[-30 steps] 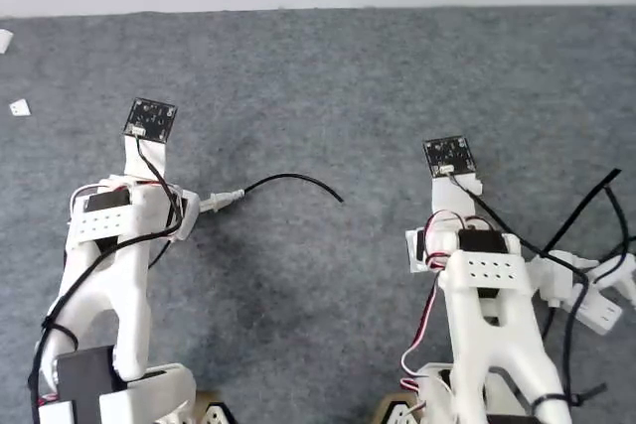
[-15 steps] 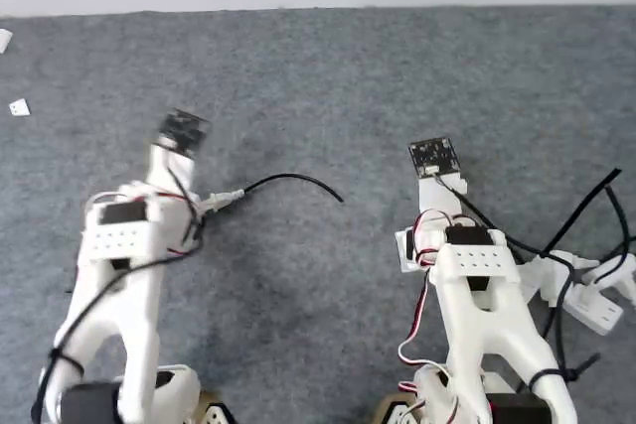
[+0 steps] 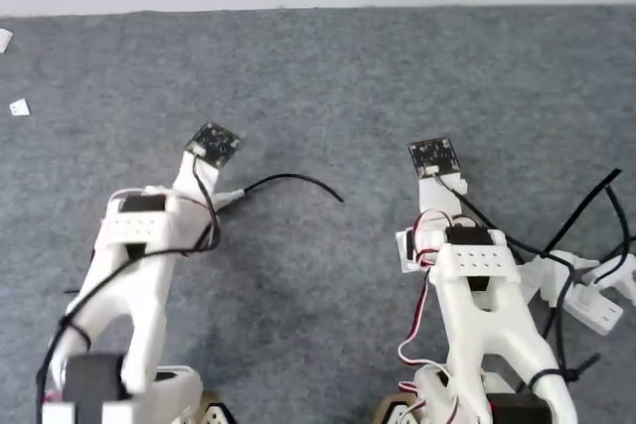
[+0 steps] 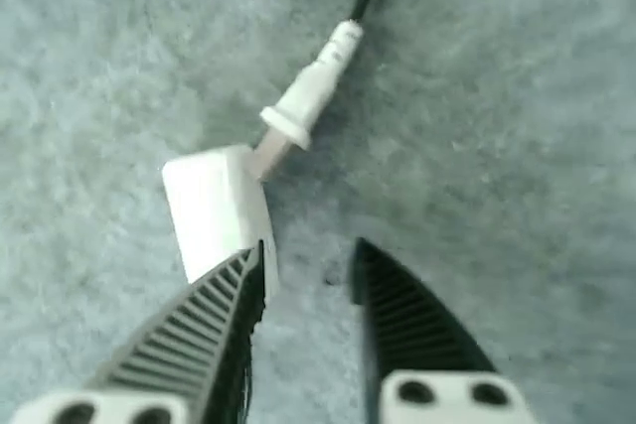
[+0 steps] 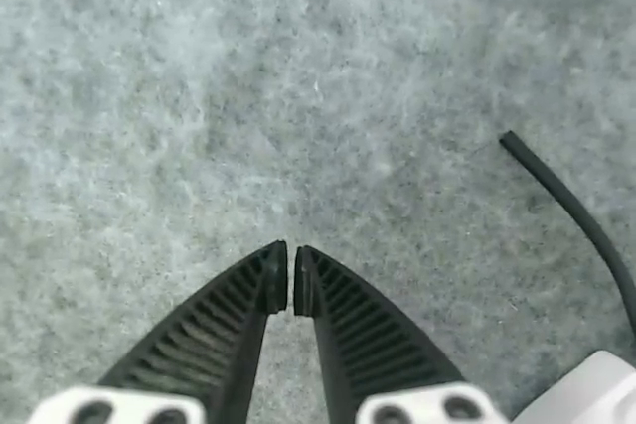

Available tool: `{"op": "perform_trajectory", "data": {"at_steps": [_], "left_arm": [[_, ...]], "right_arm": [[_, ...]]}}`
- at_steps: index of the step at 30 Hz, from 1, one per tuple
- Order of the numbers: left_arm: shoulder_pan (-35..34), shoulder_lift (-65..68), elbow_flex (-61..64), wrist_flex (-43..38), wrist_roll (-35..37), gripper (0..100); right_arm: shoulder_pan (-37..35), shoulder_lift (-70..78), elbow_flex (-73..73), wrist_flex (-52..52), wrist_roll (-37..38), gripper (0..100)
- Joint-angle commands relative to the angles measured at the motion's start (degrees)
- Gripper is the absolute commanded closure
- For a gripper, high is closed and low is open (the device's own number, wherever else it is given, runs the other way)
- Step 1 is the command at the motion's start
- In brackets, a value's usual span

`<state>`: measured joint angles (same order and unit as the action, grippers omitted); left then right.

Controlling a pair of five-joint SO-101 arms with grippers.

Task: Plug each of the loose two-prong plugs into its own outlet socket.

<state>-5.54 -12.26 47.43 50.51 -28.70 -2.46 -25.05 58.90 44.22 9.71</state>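
Note:
A white two-prong plug [image 4: 303, 106] with a black cord lies on the grey carpet, its front end against a white socket block [image 4: 214, 211]. My left gripper [image 4: 308, 257] is open just short of them, one fingertip by the block's corner. From above, this plug [image 3: 229, 198] pokes out beside the left arm [image 3: 139, 245], and its cord [image 3: 298, 182] curves right. My right gripper [image 5: 289, 270] is shut with nothing in it, over bare carpet. Another black cord [image 5: 571, 211] runs to a white piece [image 5: 596, 394] beside it.
White outlet parts [image 3: 596, 310] and tangled black cables [image 3: 586, 211] lie to the right of the right arm [image 3: 482, 285]. Small white scraps [image 3: 18, 106] sit at the far left. Grey carpet spreads between the arms and toward the back wall.
The left arm has swung to the right, its wrist camera now above the plug. The right arm shifted slightly left, then held still.

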Motion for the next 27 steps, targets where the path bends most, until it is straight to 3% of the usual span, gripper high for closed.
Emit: {"op": "perform_trajectory", "data": {"at_steps": [1, 11, 22, 27], "left_arm": [[-4.13, 7.91, -9.45, 0.35, -5.98, 96], [-12.75, 15.91, -19.65, 0.35, -10.11, 96], [-12.92, 16.00, -19.47, -0.53, -11.34, 96], [-12.57, 15.91, -21.67, 2.73, -11.25, 95]], "right_arm": [[-0.48, 0.04, -1.76, -1.01, -0.26, 98.9], [-0.57, 0.13, -1.76, -1.10, -0.26, 98.8], [-0.57, 0.13, -1.58, -2.07, -0.26, 98.7], [-0.57, 0.13, -1.58, -2.07, -0.26, 98.7]]}}
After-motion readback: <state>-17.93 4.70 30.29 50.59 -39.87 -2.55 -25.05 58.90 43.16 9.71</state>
